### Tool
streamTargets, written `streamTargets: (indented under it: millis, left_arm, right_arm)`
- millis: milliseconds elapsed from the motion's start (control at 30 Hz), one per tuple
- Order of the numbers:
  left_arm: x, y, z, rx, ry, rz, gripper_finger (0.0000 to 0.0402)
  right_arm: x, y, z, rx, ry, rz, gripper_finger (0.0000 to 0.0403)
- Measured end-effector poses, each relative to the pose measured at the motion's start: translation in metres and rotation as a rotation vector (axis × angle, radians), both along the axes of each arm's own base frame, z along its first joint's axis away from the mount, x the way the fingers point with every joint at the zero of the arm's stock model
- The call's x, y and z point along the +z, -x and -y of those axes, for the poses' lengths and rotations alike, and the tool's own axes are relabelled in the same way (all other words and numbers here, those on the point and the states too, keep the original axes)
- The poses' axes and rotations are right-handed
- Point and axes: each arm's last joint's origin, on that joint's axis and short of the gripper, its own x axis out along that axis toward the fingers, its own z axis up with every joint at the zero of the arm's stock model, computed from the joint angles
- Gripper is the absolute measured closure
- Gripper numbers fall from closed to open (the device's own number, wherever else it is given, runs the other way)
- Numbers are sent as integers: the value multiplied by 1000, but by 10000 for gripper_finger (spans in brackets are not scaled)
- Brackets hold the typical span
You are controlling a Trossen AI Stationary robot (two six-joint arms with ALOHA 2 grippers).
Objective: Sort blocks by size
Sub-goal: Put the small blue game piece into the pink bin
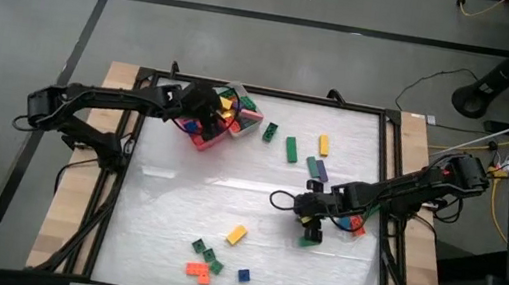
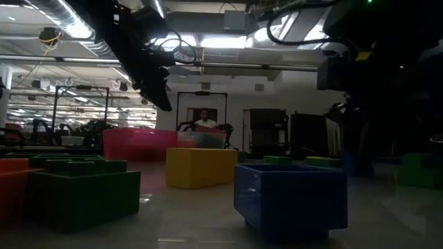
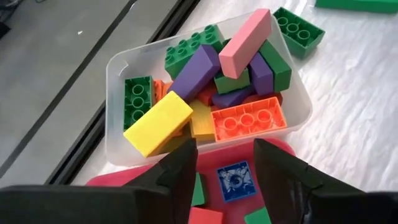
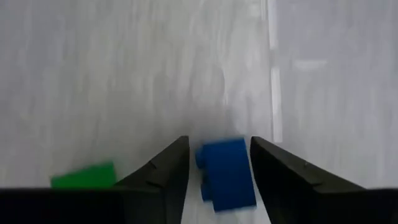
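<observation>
Your right claw [image 4: 219,163], near the surface's right edge, straddles a blue block [image 4: 225,174], jaws apart. Centre it, then close squarely. Your left claw [image 3: 225,163] hangs open and empty over the pink tray [image 3: 273,146].

Small studded and smooth plastic bricks [image 3: 249,118] in green, purple, yellow, orange and pink lie jumbled in a heap at the far left of the worktop, some tilted across others. Loose green and yellow bars [image 1: 291,149] lie mid-worktop. Short orange, green, yellow and blue bricks [image 1: 198,270] cluster near the front edge.
</observation>
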Motion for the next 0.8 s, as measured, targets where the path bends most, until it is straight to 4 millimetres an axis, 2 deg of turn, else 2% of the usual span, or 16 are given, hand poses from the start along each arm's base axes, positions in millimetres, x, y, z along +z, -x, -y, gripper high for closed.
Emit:
streamTargets:
  millis: [133,233,300,467,667,800]
  left_arm:
    - [0,-1,1,-15,34,20,258]
    - [-1,-1,2,-24,75,39,259]
    - [-2,-1,4,-21,101,42,259]
    - [-2,0,18,-63,130,-3,259]
    - [9,2,46,-124,156,24,259]
    - [20,6,65,-145,188,83,259]
  right_arm:
    - [-1,1,0,-6,0,-14,256]
    - [-3,-5,-1,3,-4,24,293]
    - [-4,-12,-3,35,12,88,313]
    - [-6,-42,1,108,90,352,313]
    - [-3,-86,37,49,187,702,313]
    - [2,-123,71,-15,213,810,304]
